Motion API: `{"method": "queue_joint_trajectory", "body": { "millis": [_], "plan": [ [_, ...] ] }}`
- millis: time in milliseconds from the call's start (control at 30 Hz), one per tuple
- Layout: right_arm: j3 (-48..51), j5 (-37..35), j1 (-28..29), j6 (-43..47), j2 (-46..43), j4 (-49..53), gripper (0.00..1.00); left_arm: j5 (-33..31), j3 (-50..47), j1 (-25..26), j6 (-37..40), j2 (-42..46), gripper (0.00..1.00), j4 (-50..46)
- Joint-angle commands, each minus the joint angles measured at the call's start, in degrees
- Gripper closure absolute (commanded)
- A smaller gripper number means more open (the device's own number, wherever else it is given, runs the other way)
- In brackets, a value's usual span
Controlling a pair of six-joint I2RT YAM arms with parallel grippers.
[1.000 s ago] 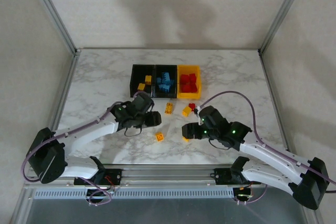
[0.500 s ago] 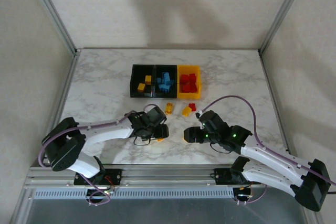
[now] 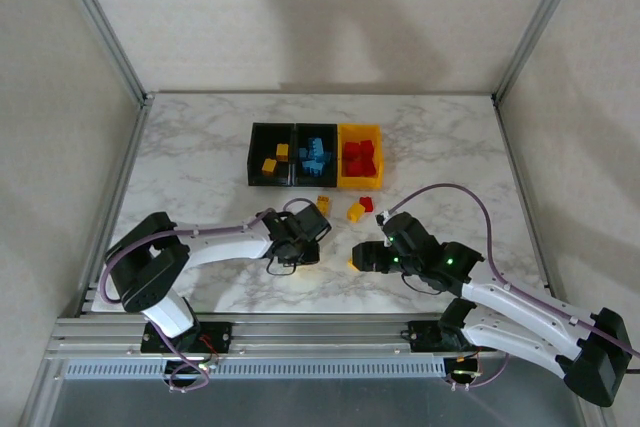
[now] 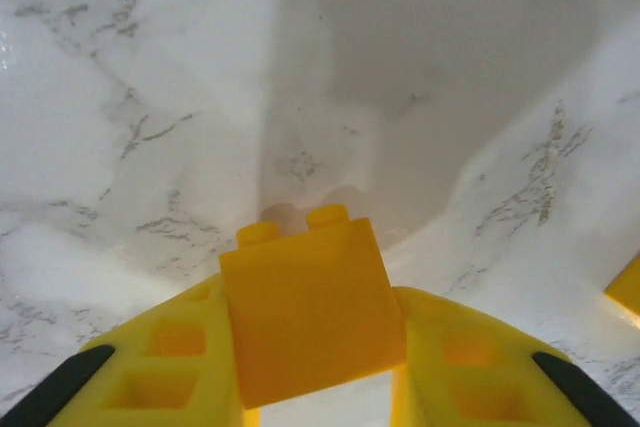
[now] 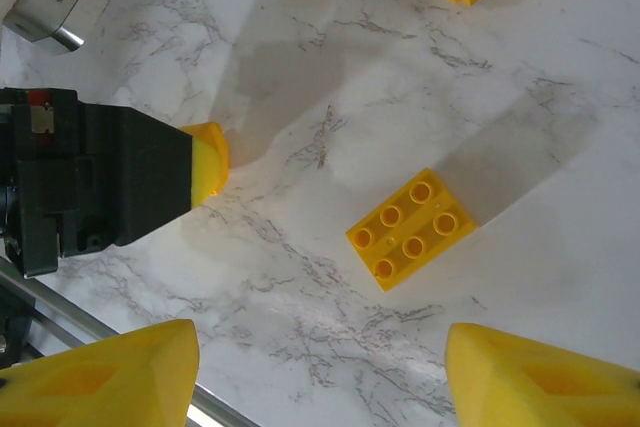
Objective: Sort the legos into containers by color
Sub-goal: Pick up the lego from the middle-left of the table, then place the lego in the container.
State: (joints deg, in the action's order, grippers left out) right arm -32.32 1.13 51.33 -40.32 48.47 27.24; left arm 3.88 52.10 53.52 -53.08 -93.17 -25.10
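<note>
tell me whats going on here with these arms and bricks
Lego sorting is nearly done. The left arm's jaws are shut on a yellow-orange brick. The right arm's jaws hang open over another yellow brick. Three more loose bricks lie before the containers, which hold yellow, blue and red bricks separately.

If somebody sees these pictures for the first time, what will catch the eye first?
Most striking is the yellow brick clamped in the left end effector, over the marble table. Next, a six-stud yellow brick lies flat on the table below the open right end effector. At the far side stands a row of bins, with blue bricks and red bricks already sorted inside.
</note>
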Motion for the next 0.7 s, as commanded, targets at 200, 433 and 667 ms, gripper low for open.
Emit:
{"method": "queue_joint_trajectory", "body": {
  "millis": [200, 433, 667],
  "plan": [
    [-2.9, 0.7, 0.8, 1.8, 3.0, -5.8, 0.34, -5.1, 7.1, -7.7, 7.2, 5.4, 0.78, -7.3],
    [-8.3, 1.2, 0.7, 4.2, 10.0, -12.1, 0.34, -4.9, 13.2, -17.6, 11.6, 7.7, 0.75, -8.0],
    [-12.0, 1.6, 0.7, 5.1, 16.5, -16.1, 0.34, -3.3, 21.6, -28.2, 16.4, 2.4, 0.75, -7.5]
  ]
}}
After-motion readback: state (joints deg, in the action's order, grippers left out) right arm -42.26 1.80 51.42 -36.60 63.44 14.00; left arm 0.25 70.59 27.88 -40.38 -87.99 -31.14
